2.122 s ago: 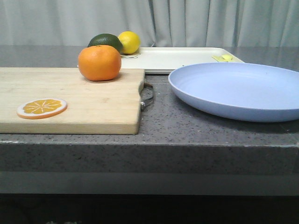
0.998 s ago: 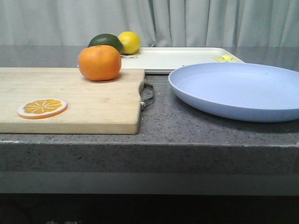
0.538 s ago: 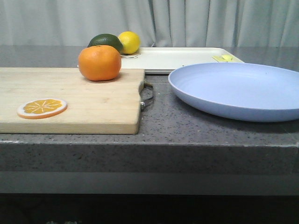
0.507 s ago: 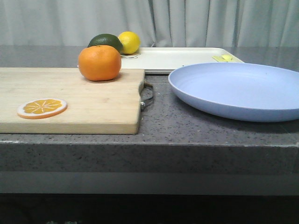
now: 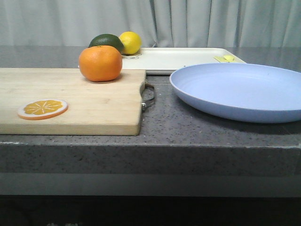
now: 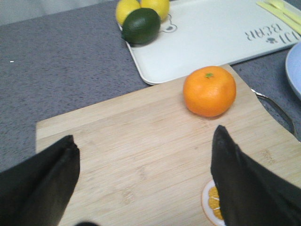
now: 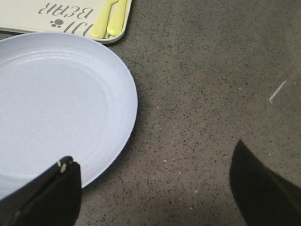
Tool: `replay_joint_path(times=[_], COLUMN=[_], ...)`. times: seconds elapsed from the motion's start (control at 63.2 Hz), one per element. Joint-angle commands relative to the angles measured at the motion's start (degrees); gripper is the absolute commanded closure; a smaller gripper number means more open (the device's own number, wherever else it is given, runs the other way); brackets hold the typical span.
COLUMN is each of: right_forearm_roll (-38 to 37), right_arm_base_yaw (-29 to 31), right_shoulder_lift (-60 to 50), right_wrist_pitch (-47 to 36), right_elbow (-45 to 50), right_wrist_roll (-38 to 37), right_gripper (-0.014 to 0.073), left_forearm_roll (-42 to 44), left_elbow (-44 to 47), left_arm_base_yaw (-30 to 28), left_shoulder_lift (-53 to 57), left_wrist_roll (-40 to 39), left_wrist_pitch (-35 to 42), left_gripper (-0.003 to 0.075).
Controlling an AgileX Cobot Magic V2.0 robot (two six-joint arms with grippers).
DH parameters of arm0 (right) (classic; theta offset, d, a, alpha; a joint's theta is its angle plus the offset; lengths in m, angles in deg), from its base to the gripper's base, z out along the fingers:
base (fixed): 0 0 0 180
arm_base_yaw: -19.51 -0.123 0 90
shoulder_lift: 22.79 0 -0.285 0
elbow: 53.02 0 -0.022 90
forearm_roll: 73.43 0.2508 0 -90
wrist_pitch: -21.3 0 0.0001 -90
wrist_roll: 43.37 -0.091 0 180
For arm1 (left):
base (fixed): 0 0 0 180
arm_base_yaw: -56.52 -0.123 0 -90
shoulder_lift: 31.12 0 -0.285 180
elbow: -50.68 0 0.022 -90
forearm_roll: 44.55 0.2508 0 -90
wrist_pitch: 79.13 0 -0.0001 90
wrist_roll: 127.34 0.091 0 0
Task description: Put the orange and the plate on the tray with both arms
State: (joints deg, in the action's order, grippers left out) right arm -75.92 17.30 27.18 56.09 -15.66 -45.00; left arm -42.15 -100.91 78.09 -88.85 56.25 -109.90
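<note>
The left gripper (image 6: 143,155) is spread wide and holds nothing; it hangs above the wooden cutting board (image 6: 141,155), and the orange (image 6: 209,91) sits on this board beyond the fingertips. The right gripper (image 7: 155,176) is also wide apart and empty, with one finger (image 7: 49,190) over the rim of the plate (image 7: 56,103), which lies on the dark counter (image 7: 211,94). The tray (image 5: 174,59) is behind both, with a lemon (image 5: 130,42) and a green fruit (image 5: 106,41) at its left end.

Whole round bright orange fruit (image 5: 100,63) with dimpled skin sat upright, stem up. Large shallow pale lavender-blue plate (image 5: 240,90) lay flat, empty, to its right. Flat cream-white rectangular tray (image 5: 176,59) with low rim lay behind both, its centre bare.
</note>
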Motion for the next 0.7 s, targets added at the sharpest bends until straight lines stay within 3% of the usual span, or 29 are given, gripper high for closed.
replay_joint_path(times=[0.0, 0.317, 0.681], right_forearm_roll=[-0.99, -0.99, -0.99], right_arm_base_yaw=[0.37, 0.37, 0.37], right_shoulder_lift=[-0.13, -0.13, -0.13], right_wrist_pitch=[-3.68, -3.68, -3.68], right_elbow=[-2.16, -2.16, -2.16], right_wrist_roll=[0.06, 0.06, 0.06], right_gripper=[-0.0051, -0.0051, -0.0051], left_forearm_roll=[1.05, -0.86, -5.31], left_elbow=[-4.74, -20.40, -35.75], left_arm_base_yaw=[3.02, 7.14, 7.97], left_shoulder_lift=[-5.40, -27.03, -43.33], left_wrist_roll=[0.19, 0.19, 0.19], left_wrist_pitch=[4.36, 0.52, -6.96], left_gripper=[0.0112, 0.0105, 0.0105])
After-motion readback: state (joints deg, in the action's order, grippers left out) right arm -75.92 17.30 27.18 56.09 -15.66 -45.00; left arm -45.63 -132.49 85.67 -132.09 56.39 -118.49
